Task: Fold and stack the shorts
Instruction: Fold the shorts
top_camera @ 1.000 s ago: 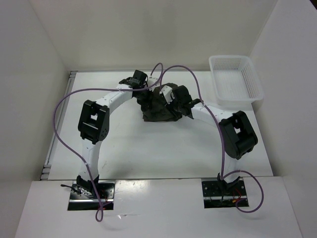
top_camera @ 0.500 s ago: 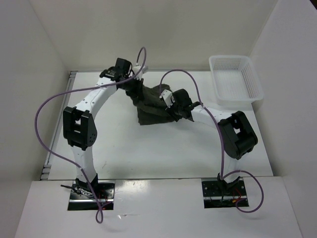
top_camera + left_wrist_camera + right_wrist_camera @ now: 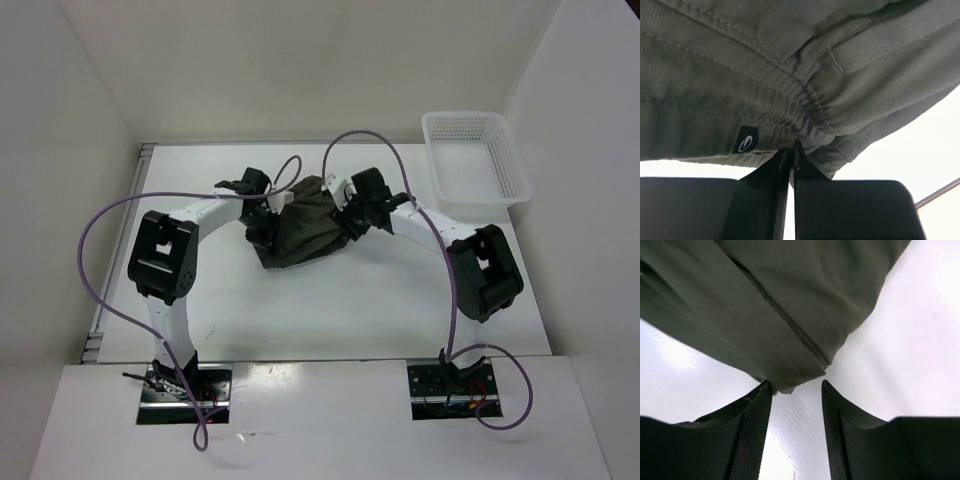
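While left jaws clamp the shorts and right jaws gape open, pulling them taut looks unwise.

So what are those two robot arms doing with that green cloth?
They are handling a pair of shorts, bunched up in the middle of the table. The left tool is shut, pinching the shorts by the gathered waistband. The right tool is open on the other side, with a fabric edge just at its gap but not gripped. The shorts are not neatly folded yet. A white basket sits at the far right.
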`<state>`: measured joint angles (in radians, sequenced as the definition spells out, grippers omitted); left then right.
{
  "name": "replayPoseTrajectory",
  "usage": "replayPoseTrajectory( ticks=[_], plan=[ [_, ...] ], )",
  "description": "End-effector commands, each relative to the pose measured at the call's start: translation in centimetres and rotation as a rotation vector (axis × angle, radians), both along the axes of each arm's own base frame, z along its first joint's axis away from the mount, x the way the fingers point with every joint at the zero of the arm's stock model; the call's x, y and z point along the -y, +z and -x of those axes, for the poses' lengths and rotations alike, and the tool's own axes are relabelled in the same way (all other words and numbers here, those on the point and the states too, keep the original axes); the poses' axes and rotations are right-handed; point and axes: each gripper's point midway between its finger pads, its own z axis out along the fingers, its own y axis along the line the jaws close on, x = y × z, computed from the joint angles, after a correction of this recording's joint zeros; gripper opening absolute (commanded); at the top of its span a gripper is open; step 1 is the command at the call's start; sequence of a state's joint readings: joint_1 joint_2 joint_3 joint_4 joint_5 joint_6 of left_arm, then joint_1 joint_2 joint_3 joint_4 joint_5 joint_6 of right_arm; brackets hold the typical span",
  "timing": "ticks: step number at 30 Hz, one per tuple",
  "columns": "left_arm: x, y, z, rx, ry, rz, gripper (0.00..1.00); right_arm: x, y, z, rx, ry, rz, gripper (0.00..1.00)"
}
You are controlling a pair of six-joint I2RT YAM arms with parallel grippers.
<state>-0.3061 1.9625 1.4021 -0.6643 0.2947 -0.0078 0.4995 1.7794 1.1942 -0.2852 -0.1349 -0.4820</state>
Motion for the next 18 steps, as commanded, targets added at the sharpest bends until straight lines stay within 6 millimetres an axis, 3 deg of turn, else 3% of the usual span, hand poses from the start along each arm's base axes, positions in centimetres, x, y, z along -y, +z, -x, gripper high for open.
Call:
replayPoseTrajectory(
  ticks=[1, 4, 7, 10, 11, 13, 14, 15, 16, 18],
  plan=[
    [-1.9, 0.1, 0.1, 0.026, 0.025, -0.074, 0.10, -1.2, 9.3, -1.5, 0.070, 0.054, -0.225, 0.49],
    [-2.0, 0.4, 0.4, 0.017, 0.025, -0.077, 0.13, -3.2, 11.6, -2.5, 0.073, 0.052, -0.333, 0.50],
    [-2.4, 0.6, 0.2, 0.034, 0.033, -0.100, 0.12, -5.5, 11.6, -6.4, -0.014, 0.013, -0.473, 0.54],
    [-2.8, 0.6, -0.2, 0.051, 0.042, -0.125, 0.08, -6.0, 11.6, -9.2, -0.027, -0.010, -0.514, 0.57],
    [-3.1, 0.2, -0.2, 0.045, 0.045, -0.140, 0.08, -6.5, 11.1, -11.1, -0.016, -0.032, -0.520, 0.57],
    [-3.2, 0.1, -0.3, 0.047, 0.048, -0.150, 0.07, -7.0, 9.8, -12.7, -0.024, -0.054, -0.517, 0.57],
    [-3.1, 0.4, -0.6, 0.058, 0.048, -0.146, 0.07, -7.4, 10.7, -14.1, 0.007, -0.054, -0.525, 0.58],
    [-3.0, 0.7, -0.9, 0.068, 0.049, -0.143, 0.07, -7.7, 7.7, -14.9, -0.037, -0.066, -0.505, 0.58],
    [-3.2, 0.3, -0.9, 0.060, 0.051, -0.155, 0.06, -7.8, 8.0, -15.9, -0.013, -0.072, -0.507, 0.58],
    [-3.1, 0.6, -1.2, 0.070, 0.052, -0.151, 0.06, -8.6, 5.4, -16.1, -0.002, -0.056, -0.442, 0.58]
  ],
)
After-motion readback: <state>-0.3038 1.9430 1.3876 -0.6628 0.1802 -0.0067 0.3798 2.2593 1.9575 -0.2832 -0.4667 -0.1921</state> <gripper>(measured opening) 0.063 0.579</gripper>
